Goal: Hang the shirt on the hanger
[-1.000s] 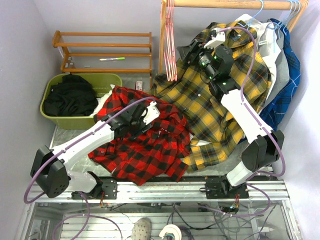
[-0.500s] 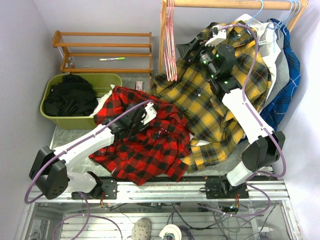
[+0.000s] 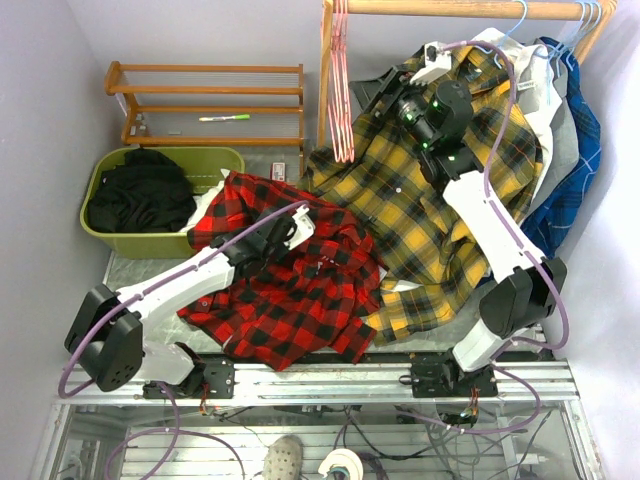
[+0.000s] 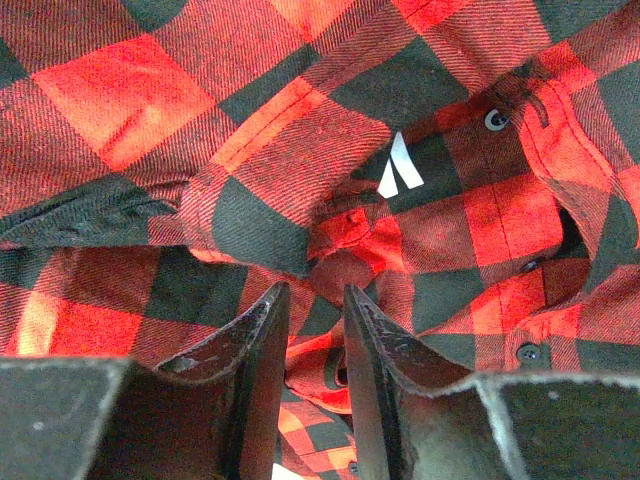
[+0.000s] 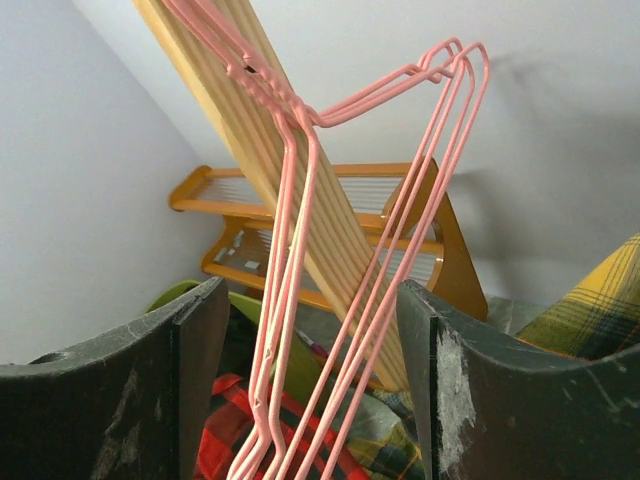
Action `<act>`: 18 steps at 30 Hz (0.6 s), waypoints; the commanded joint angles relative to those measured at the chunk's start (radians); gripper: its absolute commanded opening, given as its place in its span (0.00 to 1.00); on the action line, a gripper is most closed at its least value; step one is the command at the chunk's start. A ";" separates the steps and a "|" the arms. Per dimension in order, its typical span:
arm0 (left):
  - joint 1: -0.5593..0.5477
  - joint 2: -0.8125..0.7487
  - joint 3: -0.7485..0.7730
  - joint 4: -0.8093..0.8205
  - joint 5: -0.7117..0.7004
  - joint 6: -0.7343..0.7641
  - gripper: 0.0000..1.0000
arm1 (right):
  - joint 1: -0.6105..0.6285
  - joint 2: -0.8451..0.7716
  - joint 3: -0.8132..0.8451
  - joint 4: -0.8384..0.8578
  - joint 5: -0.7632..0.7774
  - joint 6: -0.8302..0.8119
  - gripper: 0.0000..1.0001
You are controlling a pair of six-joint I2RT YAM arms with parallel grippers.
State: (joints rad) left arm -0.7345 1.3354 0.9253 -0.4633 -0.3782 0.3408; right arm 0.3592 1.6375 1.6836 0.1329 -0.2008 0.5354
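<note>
The red-and-black plaid shirt (image 3: 300, 290) lies crumpled on the table; in the left wrist view (image 4: 300, 130) it fills the frame, with a bit of white lettering showing. My left gripper (image 3: 283, 233) (image 4: 315, 300) hovers over it, jaws nearly closed with a fold of cloth visible through the narrow gap. Several pink wire hangers (image 3: 341, 100) hang from the left end of the wooden rail. My right gripper (image 3: 380, 92) (image 5: 312, 290) is open right beside them. In the right wrist view the pink hanger wires (image 5: 300, 200) run down between its fingers, untouched.
A yellow-and-black plaid shirt (image 3: 420, 210) drapes from the rail (image 3: 450, 8) onto the table under the right arm. A blue plaid shirt (image 3: 580, 150) and light blue hangers (image 3: 590, 15) hang at right. A green basket (image 3: 130, 243) of dark clothes and a wooden rack (image 3: 205, 100) stand at left.
My right gripper has risen slightly. My left gripper has shifted slightly left and down over the red shirt.
</note>
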 commanded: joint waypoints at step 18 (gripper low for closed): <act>0.002 0.031 0.045 0.014 0.023 -0.023 0.42 | -0.007 0.103 0.065 -0.026 0.047 -0.045 0.64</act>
State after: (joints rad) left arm -0.7349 1.3567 0.9360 -0.4644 -0.3721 0.3336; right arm 0.3588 1.7351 1.7260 0.1062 -0.1787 0.5152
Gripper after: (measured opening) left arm 0.417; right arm 0.644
